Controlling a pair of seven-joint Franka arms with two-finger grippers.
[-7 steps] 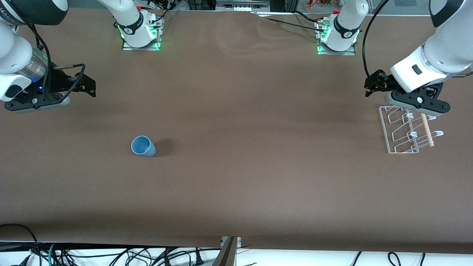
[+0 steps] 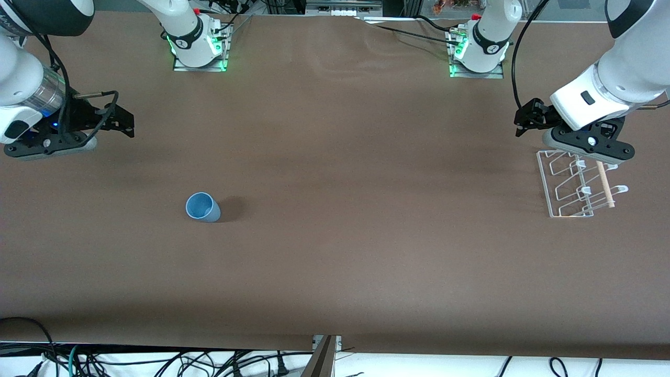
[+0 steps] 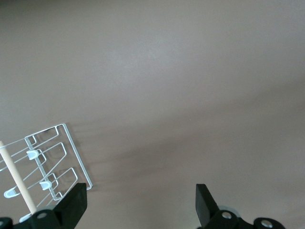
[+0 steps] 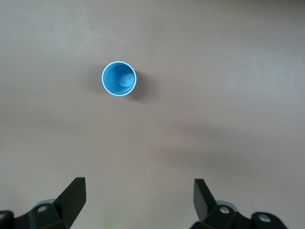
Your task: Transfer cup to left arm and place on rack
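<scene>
While the small light-blue plastic cup (image 2: pixel 203 207) is standing upright toward the right arm's end of the brown table (image 2: pixel 345 220), we are holding our right gripper (image 2: pixel 127 123) wide open above the table, our left gripper (image 2: pixel 523 119) wide open beside the white wire rack (image 2: pixel 576 184).

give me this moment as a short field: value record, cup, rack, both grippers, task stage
cup: light-blue cup upright on the table, open end up, toward the right arm's end, nothing touching it
rack: white wire rack with a wooden dowel, toward the left arm's end, no cup on it
right gripper: right gripper open, holding nothing, up over bare table, apart from the cup
left gripper: left gripper open, holding nothing, beside the rack's top end
task stage: cup not yet picked up
</scene>
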